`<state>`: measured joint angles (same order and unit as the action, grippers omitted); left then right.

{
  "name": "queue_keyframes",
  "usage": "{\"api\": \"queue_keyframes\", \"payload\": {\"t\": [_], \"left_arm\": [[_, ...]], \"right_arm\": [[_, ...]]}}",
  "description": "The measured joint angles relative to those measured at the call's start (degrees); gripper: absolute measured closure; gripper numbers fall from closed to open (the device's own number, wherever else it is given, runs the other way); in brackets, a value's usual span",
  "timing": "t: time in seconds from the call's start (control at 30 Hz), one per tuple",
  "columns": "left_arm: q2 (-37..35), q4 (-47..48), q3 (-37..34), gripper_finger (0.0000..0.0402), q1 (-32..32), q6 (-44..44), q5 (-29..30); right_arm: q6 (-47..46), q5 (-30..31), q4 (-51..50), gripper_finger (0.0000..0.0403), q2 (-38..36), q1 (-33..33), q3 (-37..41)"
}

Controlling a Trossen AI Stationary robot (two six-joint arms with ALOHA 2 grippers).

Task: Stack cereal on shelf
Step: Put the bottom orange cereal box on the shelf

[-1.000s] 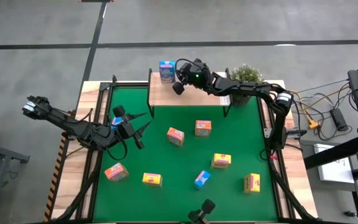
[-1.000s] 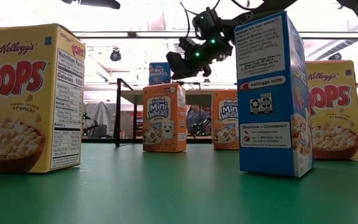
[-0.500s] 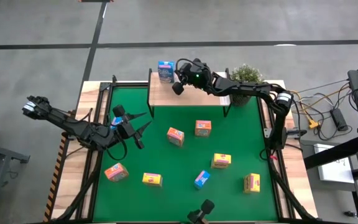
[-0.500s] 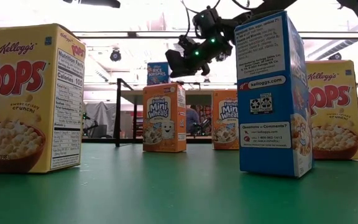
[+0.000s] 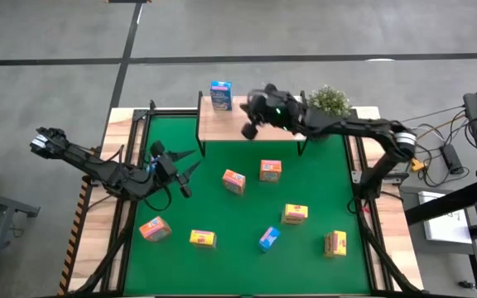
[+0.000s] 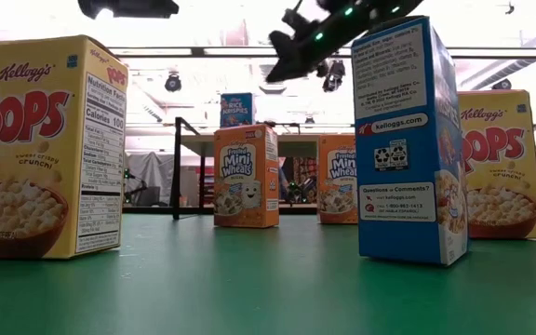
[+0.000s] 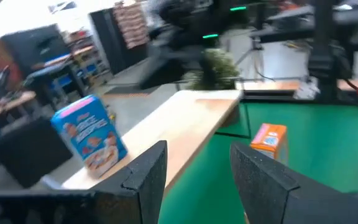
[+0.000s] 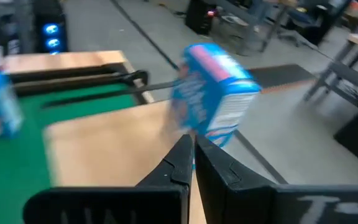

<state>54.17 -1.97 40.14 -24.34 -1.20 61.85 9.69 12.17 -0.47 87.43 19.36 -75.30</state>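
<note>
One blue cereal box [image 5: 220, 95] stands upright on the light-wood shelf [image 5: 263, 126] at its left end; it also shows in the right wrist view as the blue box [image 8: 213, 93]. My right gripper [image 5: 249, 130] hovers shut over the shelf, right of that box and apart from it. My left gripper [image 5: 182, 168] is open above the mat's left side, empty, with another blue box [image 5: 155, 159] just behind it. Orange boxes [image 5: 233, 180] [image 5: 270, 170] [image 5: 154, 229], yellow boxes [image 5: 295, 213] [image 5: 335, 242] [image 5: 203, 238] and a blue box [image 5: 268, 238] stand on the green mat.
A green potted plant [image 5: 328, 99] stands at the shelf's right end, close behind my right arm. The shelf's black legs [image 5: 301, 147] stand on the mat's far edge. Most of the shelf board right of the blue box is bare. Cables lie off the table's right side.
My right gripper has drawn away from the blue box on the shelf, moving toward the table's near side and upward. The box stays upright on the shelf. My left arm has kept still.
</note>
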Motion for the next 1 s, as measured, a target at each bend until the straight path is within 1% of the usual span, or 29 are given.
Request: {"api": "queue_keyframes", "payload": {"t": [0.1, 0.27, 0.4, 0.53, 0.63, 0.7, 0.77, 0.8, 0.9, 0.97, 1.0], "left_arm": [[-0.11, 0.05, 0.0, 0.0242, 0.02, 5.58, 2.31], [-0.05, 0.0, 0.22, 0.0242, 0.09, 12.65, 2.38], [0.91, -0.17, 1.33, 0.0242, 0.09, 19.09, 2.12], [3.02, -0.08, 2.89, 0.0242, 0.12, 22.18, 0.68], [5.32, 0.12, 3.91, 0.0242, 0.45, 25.5, 0.56], [6.72, 2.48, 4.83, 0.0242, 0.56, 29.46, -0.34], [7.59, 8.43, 6.54, 0.0242, 0.61, 36.13, -3.19], [7.79, 13.21, 7.78, 0.0242, 0.61, 41.05, -5.26], [8.56, 35.51, 12.39, 0.0242, 0.66, 60.39, -12.13], [9.93, 50.65, 14.99, 0.0242, 0.66, 74.92, -14.86], [10.8, 56.27, 15.95, 0.0242, 0.57, 80.79, -15.8]], "right_arm": [[-0.43, -0.2, 2.47, 0.0394, -5.91, -3.43, 6.65], [0.32, -0.15, 11.08, 0.0394, -13.5, -8.8, 19.71], [0.34, -0.36, 19.23, 0.0394, -18.34, -11.31, 27.45], [1.64, -0.61, 27.75, 0.0394, -20.0, -11.99, 33.08], [2.8, -0.84, 33.38, 0.0394, -20.23, -12.02, 35.09], [2.99, -0.84, 34.25, 0.0394, -19.89, -11.98, 35.42], [3.49, -1.51, 33.69, 0.0394, -19.45, -11.96, 35.52], [4.03, -1.83, 33.78, 0.0394, -19.23, -11.96, 35.53], [4.65, -2.15, 34.01, 0.0394, -19.19, -11.98, 35.51], [5.06, -2.13, 34.09, 0.0394, -19.19, -11.98, 35.51], [5.18, -2.13, 34.09, 0.0394, -19.19, -11.98, 35.51]]}}
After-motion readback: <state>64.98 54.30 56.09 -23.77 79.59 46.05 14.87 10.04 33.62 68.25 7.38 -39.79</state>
